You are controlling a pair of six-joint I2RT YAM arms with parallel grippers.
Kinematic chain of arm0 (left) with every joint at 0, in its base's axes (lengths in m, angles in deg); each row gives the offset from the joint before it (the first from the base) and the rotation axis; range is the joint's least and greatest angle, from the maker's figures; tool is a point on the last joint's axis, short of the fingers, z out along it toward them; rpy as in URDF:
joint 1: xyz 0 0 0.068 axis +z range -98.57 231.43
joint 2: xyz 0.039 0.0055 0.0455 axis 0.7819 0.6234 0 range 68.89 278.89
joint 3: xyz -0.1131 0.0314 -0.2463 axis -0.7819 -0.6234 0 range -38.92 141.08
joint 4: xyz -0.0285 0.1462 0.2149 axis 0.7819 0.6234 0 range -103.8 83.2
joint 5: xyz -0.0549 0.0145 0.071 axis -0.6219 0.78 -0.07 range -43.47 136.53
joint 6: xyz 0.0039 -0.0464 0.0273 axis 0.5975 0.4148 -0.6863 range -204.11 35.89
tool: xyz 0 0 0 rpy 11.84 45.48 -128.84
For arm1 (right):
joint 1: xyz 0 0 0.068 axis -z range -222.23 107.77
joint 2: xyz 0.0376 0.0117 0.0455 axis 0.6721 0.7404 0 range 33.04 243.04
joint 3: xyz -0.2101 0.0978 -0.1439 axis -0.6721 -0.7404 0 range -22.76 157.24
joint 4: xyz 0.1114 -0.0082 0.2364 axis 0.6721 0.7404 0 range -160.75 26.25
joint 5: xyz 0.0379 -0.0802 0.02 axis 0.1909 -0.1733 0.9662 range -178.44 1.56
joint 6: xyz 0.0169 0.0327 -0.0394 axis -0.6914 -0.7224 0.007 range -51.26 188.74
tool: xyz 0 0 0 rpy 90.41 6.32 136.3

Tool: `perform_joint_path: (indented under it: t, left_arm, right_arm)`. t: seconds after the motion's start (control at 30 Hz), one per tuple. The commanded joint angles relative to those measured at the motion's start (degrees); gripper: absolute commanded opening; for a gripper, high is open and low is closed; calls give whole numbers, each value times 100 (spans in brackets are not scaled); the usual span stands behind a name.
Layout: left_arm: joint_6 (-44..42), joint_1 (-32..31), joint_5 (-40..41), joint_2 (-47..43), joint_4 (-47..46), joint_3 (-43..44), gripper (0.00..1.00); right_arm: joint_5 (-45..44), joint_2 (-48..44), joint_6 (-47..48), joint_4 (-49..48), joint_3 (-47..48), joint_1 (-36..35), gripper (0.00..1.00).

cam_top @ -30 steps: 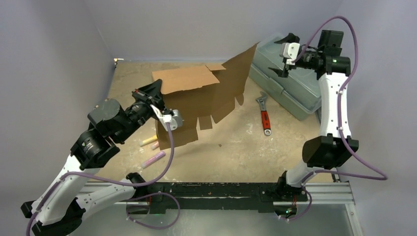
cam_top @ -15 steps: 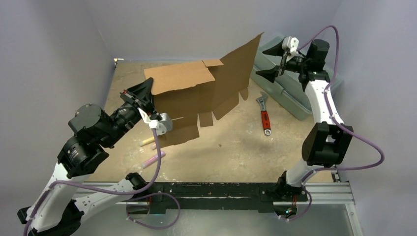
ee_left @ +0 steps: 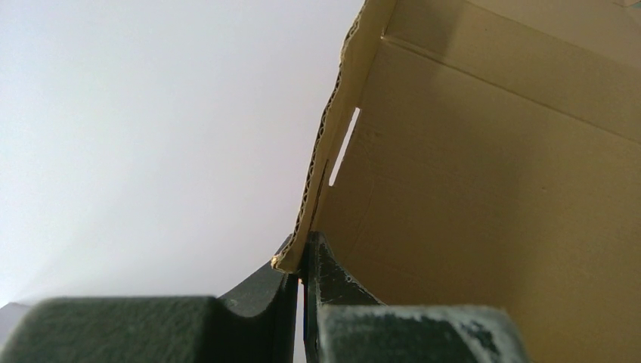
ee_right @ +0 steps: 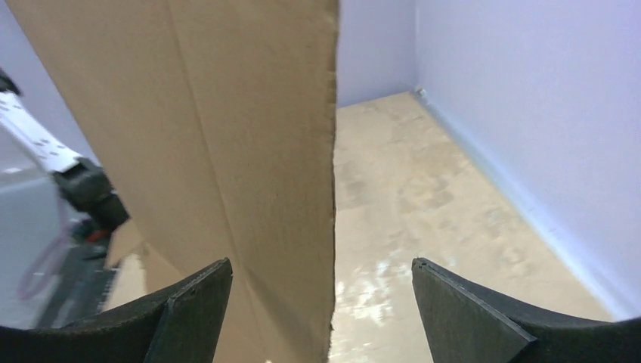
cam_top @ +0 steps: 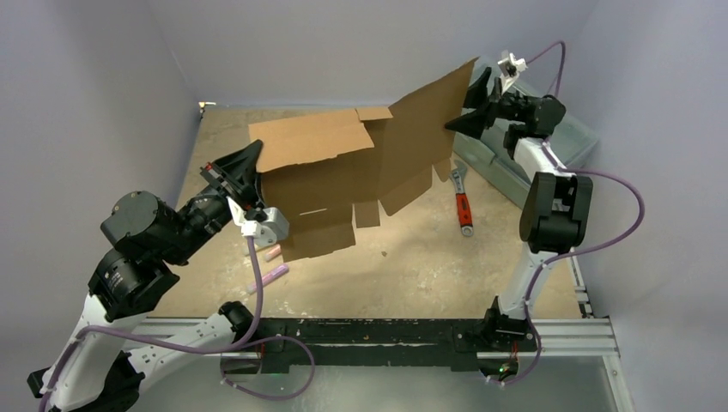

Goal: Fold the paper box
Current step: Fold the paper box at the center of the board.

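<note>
I hold the paper box (cam_top: 343, 176) raised at mid-frame, its left edge pinched in the left gripper (ee_left: 302, 261), with the right gripper (ee_right: 321, 276) spread astride the upper-right edge; next, I judge: close it, then fold.

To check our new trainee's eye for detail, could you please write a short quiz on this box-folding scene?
1. True or false: the left gripper is shut on the edge of the paper box.
2. The right gripper is: A shut on the panel; B open, with the raised panel's edge between its jaws; C out of view.
3. Which red-handled tool lies on the table?
Key: 1 true; 2 B; 3 the wrench.
</note>
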Motion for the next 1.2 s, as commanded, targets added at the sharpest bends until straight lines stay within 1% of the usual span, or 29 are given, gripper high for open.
perform_joint_path:
  t: [0.0, 0.07, 0.13, 0.23, 0.3, 0.37, 0.4, 0.47, 0.5, 0.67, 0.83, 1.0, 1.17]
  left_arm:
    - [246, -32, -160, -45, -317, 190, 0]
    - [290, -26, -154, -68, -344, 126, 0]
    - [350, -25, -116, -105, -389, 56, 0]
    - [442, -25, 43, -132, -463, -45, 0]
    - [565, -25, 208, -142, -526, -95, 0]
    - [655, -25, 338, -159, -567, -205, 0]
    - [727, -25, 390, -171, -606, -261, 0]
    - [800, -25, 556, -174, -655, -399, 0]
    - [837, -25, 653, -162, -655, -458, 0]
    - [1003, -25, 1196, -19, -885, -974, 0]
    - [1555, -25, 1444, 234, -1362, -1461, 0]
    - [2174, -25, 1527, 298, -1817, -1645, 0]
    - [2803, -25, 1474, 90, -1959, -1903, 0]
  right_arm:
    - [387, -297, -2141, -2938, 100, -113, 88]
    - [468, -409, -2252, -2939, 110, -166, 83]
    - [470, -503, -2409, -2939, 169, -179, 76]
    - [536, -564, -2688, -2940, 310, -179, 60]
    - [576, -616, -2791, -2939, 328, -179, 49]
    - [604, -691, -2824, -2939, 275, -179, 33]
    - [616, -725, -2829, -2932, 239, -179, 24]
    - [662, -752, -2921, -2931, 254, -179, 3]
    - [710, -746, -3008, -2933, 304, -179, 0]
    - [903, -754, -3344, -2935, 484, -173, 0]
    - [912, -892, -3633, -2944, 542, -179, 0]
    - [912, -862, -4016, -2939, 675, -173, 0]
    - [912, -1046, -4447, -2939, 649, -172, 0]
